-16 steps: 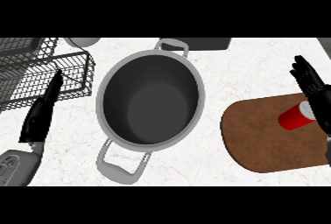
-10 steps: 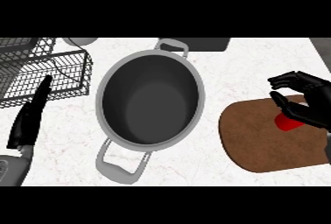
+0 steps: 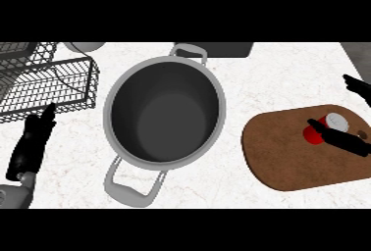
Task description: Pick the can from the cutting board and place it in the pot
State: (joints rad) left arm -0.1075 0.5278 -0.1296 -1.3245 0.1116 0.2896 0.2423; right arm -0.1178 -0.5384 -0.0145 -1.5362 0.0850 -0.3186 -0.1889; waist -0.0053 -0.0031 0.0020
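A big round grey metal pot (image 3: 116,105) sits in the middle of the white speckled desk (image 3: 282,83). It has one loop handle at 12 o'clock and one at 6 o'clock. A black wire rack (image 3: 43,81) is at 10 o'clock from the pot, near its rim. A pale round thing (image 3: 85,45) shows at the top edge, at 11 o'clock. A dark grey flat thing (image 3: 230,49) lies at 1 o'clock, just behind the pot's upper handle.

A brown wooden cutting board (image 3: 282,157) lies at 4 o'clock from the pot. It is just beside the pot, with a thin strip of desk between them. A small red can with a white top (image 3: 319,131) stands on the board's 2 o'clock part, well apart from the pot.

The right hand (image 3: 346,140) comes in from the right edge of the view and is spread wide open. One black finger or thumb lies across the can's 5 o'clock side and seems to touch it. Its other fingers (image 3: 358,88) show at 1 o'clock from the can, apart from it. The hand is not curled round the can.

The left hand (image 3: 33,142) rests at 8 o'clock from the pot, near the left edge. It is open and holds nothing. Its straight fingers point to 12 o'clock, at the rack.
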